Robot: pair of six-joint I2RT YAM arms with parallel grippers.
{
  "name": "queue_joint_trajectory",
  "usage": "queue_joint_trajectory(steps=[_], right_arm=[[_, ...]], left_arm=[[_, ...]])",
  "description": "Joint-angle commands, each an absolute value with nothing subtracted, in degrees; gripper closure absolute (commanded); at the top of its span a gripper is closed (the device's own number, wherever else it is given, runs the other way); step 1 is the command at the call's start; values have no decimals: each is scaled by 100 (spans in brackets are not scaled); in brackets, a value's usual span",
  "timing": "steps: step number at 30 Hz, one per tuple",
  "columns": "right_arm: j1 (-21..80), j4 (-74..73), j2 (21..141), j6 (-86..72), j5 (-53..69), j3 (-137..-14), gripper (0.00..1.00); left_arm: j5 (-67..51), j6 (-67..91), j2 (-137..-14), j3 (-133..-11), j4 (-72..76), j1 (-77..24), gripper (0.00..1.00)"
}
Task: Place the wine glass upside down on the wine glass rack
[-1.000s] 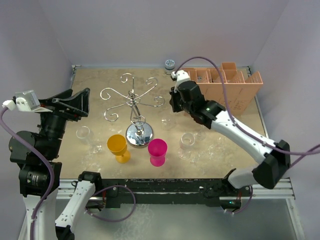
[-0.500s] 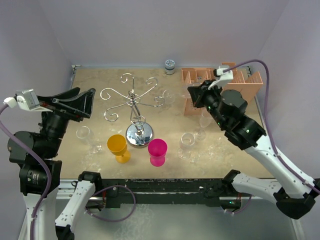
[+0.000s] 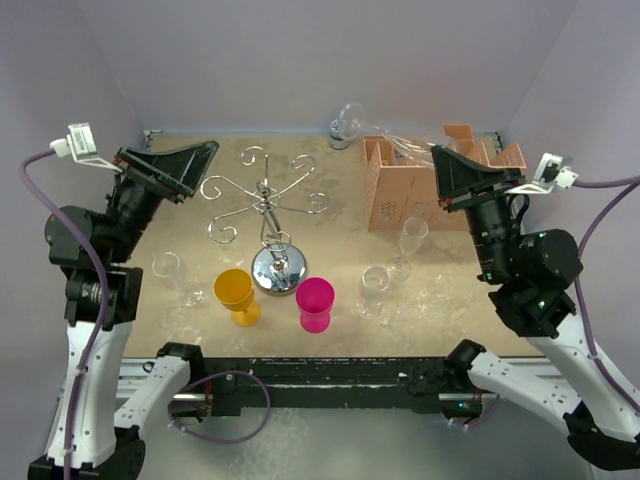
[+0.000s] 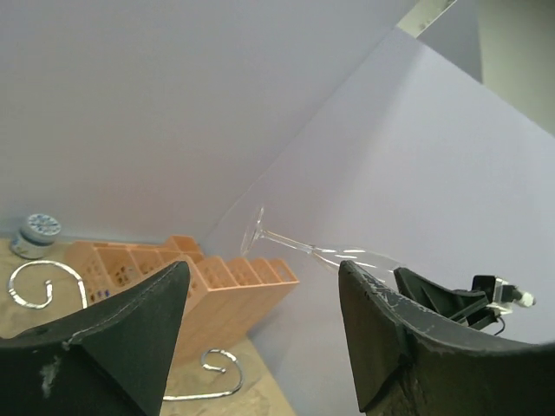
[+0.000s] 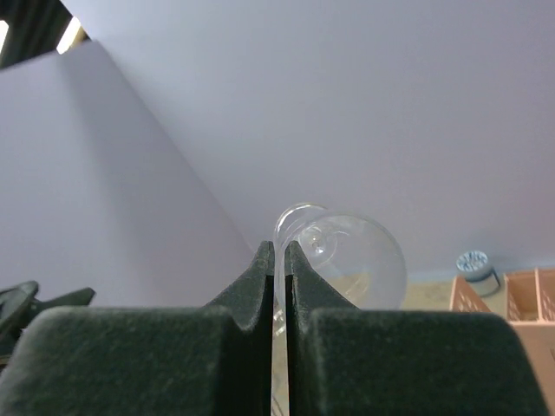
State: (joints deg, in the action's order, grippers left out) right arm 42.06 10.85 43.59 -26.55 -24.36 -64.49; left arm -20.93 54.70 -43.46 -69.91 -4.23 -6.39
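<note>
One clear wine glass (image 5: 351, 260) lies sideways, stem clenched in right pincer (image 5: 279, 253); left pincer (image 4: 260, 270) released.

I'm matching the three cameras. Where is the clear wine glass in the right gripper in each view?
Top external: wine glass, upper middle, over the orange slotted box's left end.
Left wrist: wine glass at centre, lying sideways, foot to the left.
Right wrist: wine glass at centre, just beyond the shut fingers.
Shared landmark: the orange slotted box, in all three.
</note>
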Motion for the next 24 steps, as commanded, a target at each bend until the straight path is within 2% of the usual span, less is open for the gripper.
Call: queue_joint_trajectory(steps=[1,12,18,24], right_arm=[[4236,2632,4371,-2801,-2520,-6350,100],[4236,4312,4684,-3432,-2230,-6005,100],[4236,5009,4861,-3771,-2234,-5796,100],[4236,5214,5128,-3915,-2006,-5974,100]], left_arm=[[-2423,6641,-4779,-6998,1078,-598,34],[-1985,7929,-5375,-7042,2373,-821,36],[-1235,7193,-5932,-7269,2164,-2343,38],[-744,6939,-6440,-7465,2318,-3122,39]])
